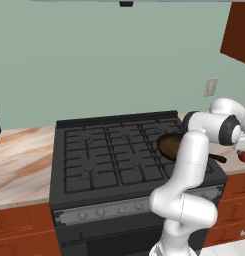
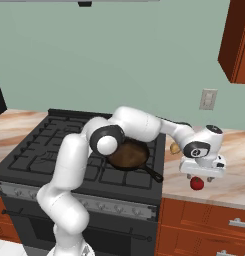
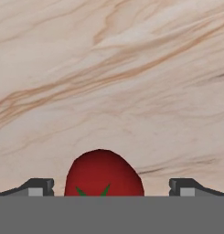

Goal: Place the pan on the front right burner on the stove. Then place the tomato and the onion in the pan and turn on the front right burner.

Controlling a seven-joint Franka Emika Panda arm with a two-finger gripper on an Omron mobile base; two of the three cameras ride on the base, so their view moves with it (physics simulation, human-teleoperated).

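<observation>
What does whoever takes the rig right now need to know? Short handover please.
Gripper: open, above the tomato, which sits between the fingertips on the counter right of the stove. Nothing held.
Pan: on the front right burner, handle pointing toward the counter. That step looks done.
Onion: on the counter beside the stove's right edge.
Left: grasp the tomato and put it in the pan, then the onion, then turn on the front right burner.

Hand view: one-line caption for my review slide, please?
Open hand poised over the tomato on the marbled counter, fingertips apart on either side.
</observation>
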